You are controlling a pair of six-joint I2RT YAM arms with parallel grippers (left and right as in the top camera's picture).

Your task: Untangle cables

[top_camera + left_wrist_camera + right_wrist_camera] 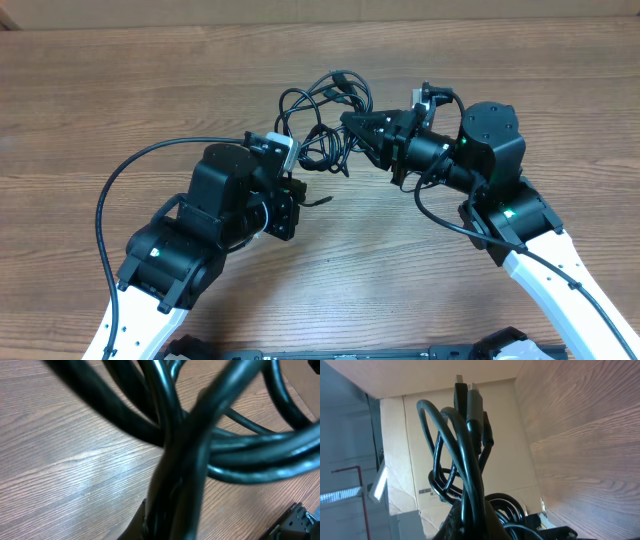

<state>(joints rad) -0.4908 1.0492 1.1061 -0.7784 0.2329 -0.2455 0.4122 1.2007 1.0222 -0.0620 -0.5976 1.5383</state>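
The cables [322, 112] are a tangle of thin black loops held above the wooden table [110, 80], between my two grippers. My left gripper [303, 163] is at the bundle's lower left and shut on strands. In the left wrist view the cables [235, 455] fill the frame, blurred, and several strands run down into the jaws [172, 522]. My right gripper [357, 127] is at the bundle's right side and shut on it. In the right wrist view the loops [462, 455] rise from the jaws [470, 520], with two plug ends [470, 397] at the top.
A thick black arm wire [125, 180] arcs left of the left arm, and another [430, 215] loops under the right arm. A cardboard box [410, 425] stands beyond the table edge in the right wrist view.
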